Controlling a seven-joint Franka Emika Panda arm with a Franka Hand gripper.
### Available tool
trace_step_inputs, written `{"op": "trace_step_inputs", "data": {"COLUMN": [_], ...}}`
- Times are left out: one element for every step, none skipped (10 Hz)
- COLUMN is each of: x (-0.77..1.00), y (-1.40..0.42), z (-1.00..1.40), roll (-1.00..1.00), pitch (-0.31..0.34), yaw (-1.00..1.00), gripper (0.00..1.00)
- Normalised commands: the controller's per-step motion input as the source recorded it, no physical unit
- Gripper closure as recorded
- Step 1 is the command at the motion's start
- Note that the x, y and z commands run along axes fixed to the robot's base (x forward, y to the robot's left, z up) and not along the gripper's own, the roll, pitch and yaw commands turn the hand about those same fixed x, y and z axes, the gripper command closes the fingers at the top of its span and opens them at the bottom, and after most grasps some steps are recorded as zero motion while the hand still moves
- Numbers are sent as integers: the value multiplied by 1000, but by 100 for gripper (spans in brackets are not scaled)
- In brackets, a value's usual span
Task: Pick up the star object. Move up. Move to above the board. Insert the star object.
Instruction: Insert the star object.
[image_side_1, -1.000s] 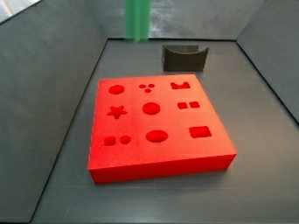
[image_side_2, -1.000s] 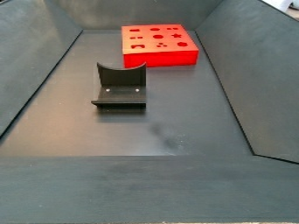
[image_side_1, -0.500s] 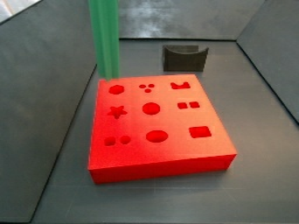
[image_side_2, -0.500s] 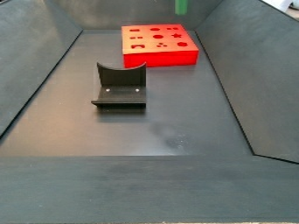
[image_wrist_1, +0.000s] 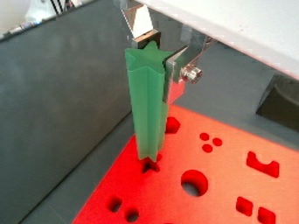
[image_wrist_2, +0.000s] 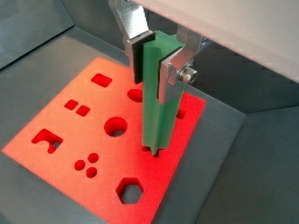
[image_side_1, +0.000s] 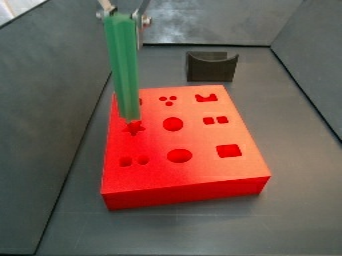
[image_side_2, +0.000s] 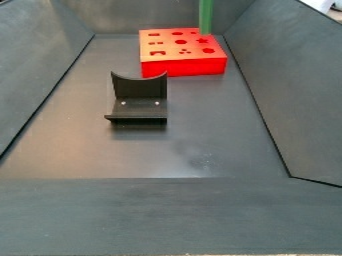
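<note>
Pincer (image_wrist_2: 160, 54) clamped on star object (image_wrist_2: 158, 96) top, peg upright w/ tip at star hole in board (image_wrist_2: 70, 131).

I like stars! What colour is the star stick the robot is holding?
Green. The star object, held in the gripper over the red board, shows best in a wrist view.

Site: I read this as a robot test cell in a lab | Evidence: bare dark grey bin floor (image_side_2: 174, 150) with sloped grey walls (image_side_2: 34, 90) | red board (image_side_1: 181, 140) with shaped holes | dark fixture (image_side_2: 136, 98) on the floor | gripper (image_wrist_2: 158, 57) above the board, clamping the green star object (image_wrist_2: 159, 96).
</note>
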Motion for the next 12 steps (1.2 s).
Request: {"op": "trace_step_inputs", "data": {"x": [154, 291, 246, 94, 0, 0, -37, -134, -140, 0, 63, 174], "y": [0, 0, 0, 0, -51, 0, 0, 0, 0, 0, 0, 0], "z": [-357, -323, -263, -183, 0, -17, -109, -163, -134, -14, -120, -166], "roll": [20, 0, 0, 14, 17, 1, 7, 11, 0, 0, 11, 11], "pitch": [39, 0, 0, 0, 0, 0, 0, 0, -3, 0, 0, 0], "yaw": [83, 397, 454, 434, 57, 0, 9, 200, 129, 6, 117, 263], "gripper": [100, 100, 100, 100, 100, 100, 100, 100, 100, 100, 100, 100]}}
